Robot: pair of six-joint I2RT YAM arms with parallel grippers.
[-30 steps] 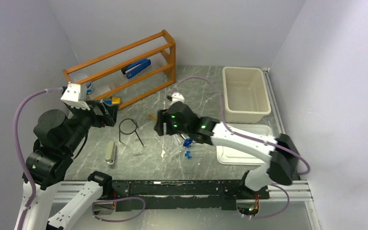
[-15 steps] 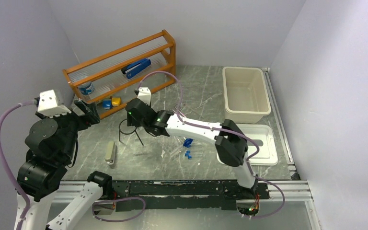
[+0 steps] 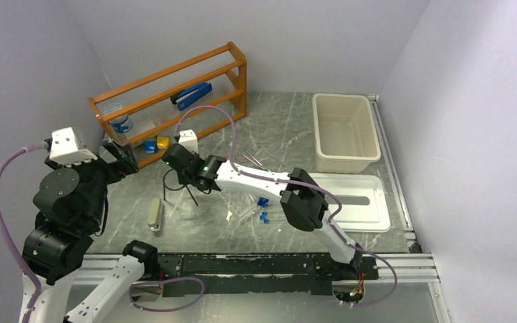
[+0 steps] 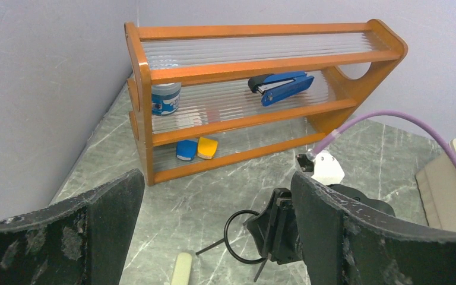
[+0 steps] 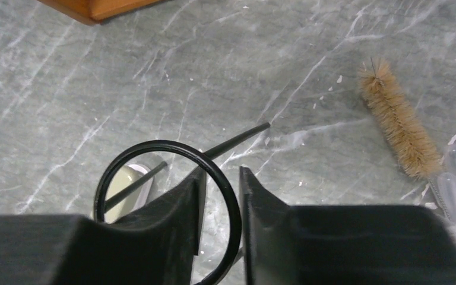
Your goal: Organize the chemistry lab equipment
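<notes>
On grey marble tabletop [image 3: 276, 128], the black wire ring stand [image 5: 154, 144] is set before the wooden shelf [image 3: 235, 74]. Its ring wire is straddled by the right gripper [image 5: 221, 181], fingers narrowly parted and nothing pinched yet. Closure is best completed squarely before lifting. The left gripper [image 4: 217, 202] is held wide open, empty.

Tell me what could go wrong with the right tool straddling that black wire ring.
The right tool has only the thin wire of the ring stand between its fingers, so the stand may slip or swivel when lifted. Its legs could then swing into the beige bar lying nearby.
</notes>
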